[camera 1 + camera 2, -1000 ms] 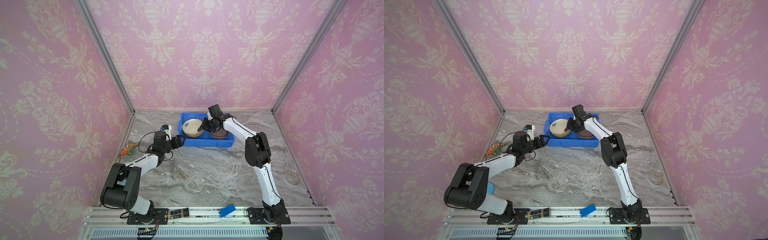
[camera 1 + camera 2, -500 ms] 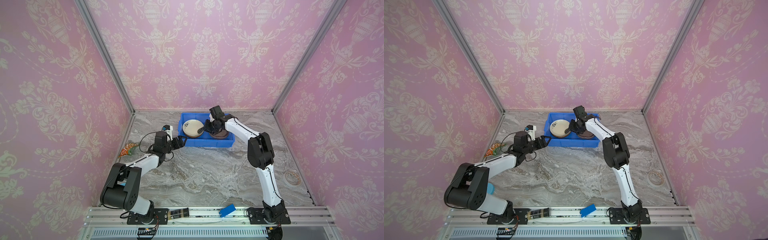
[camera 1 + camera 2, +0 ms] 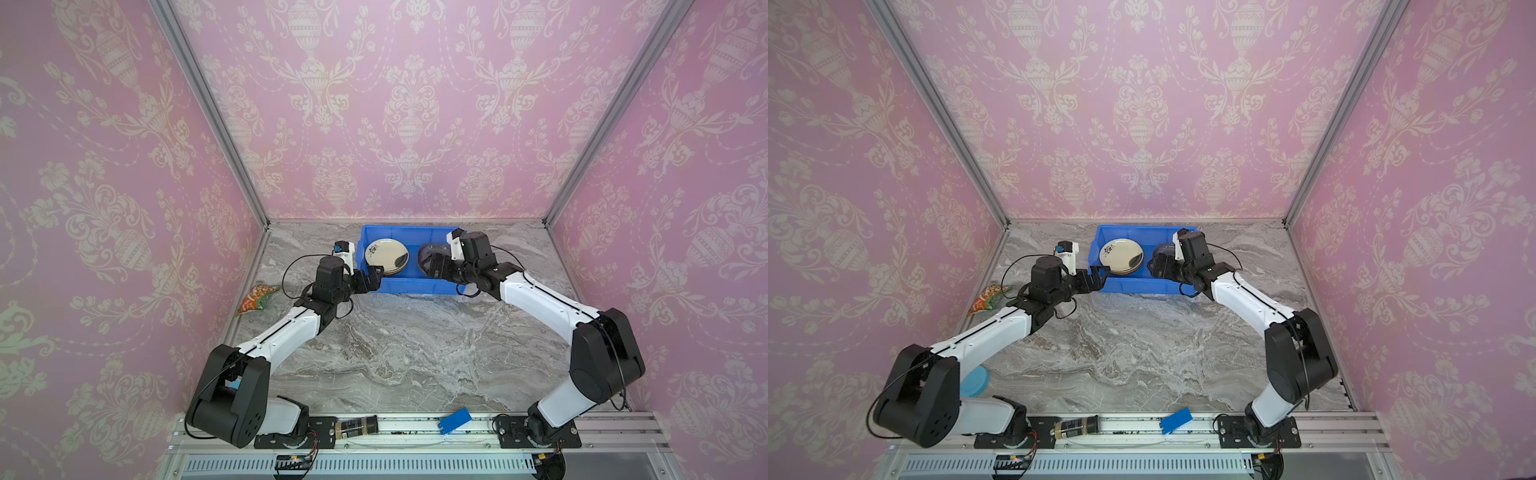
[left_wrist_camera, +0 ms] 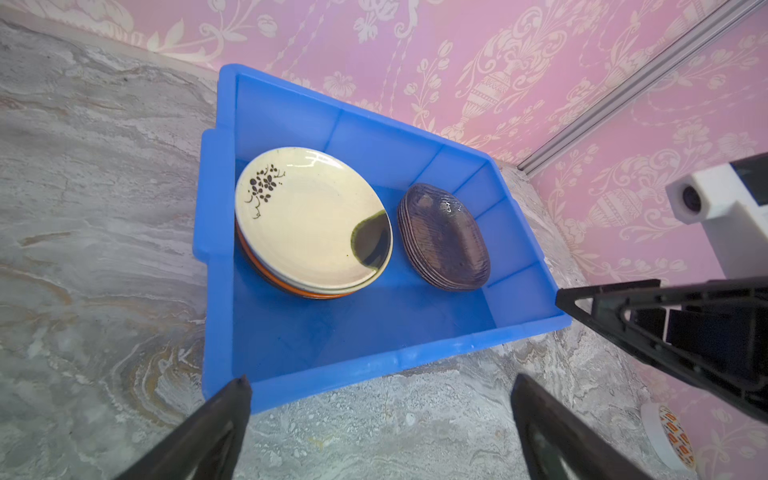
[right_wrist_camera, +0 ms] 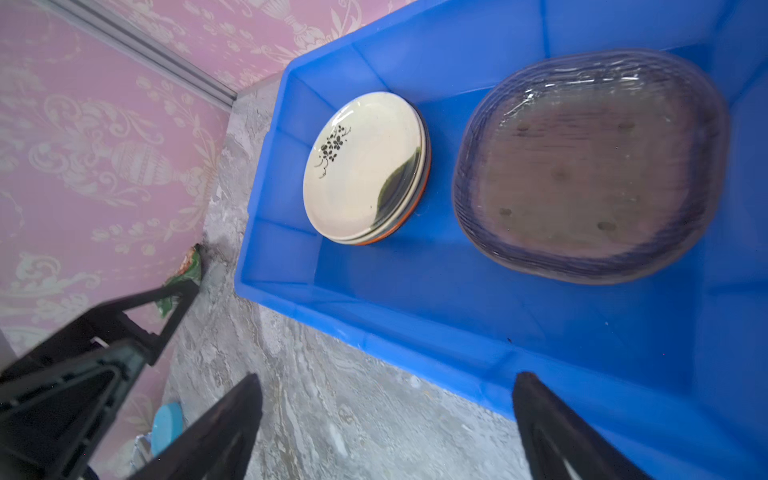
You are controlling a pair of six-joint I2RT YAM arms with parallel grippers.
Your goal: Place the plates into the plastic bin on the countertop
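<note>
Found bin (image 4: pixel 353 365) at rear of countertop (image 3: pixel 415 353), holding two stacks side by side: round plates (image 4: pixel 307 220) (cream floral topmost, orange edge beneath) and smoky glass plates (image 4: pixel 444 237). Logged left gripper (image 4: pixel 380 382) and right gripper (image 5: pixel 388 378) both spread wide, empty, near its front wall.

Left gripper (image 4: pixel 382 380), right gripper (image 5: pixel 386 378): jaws spread wide, seemingly empty.

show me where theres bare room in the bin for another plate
Bare bin floor runs along the near wall, in front of the round stack and the glass stack. The countertop in front of the bin is open too. Tight: the gap between the two stacks.
</note>
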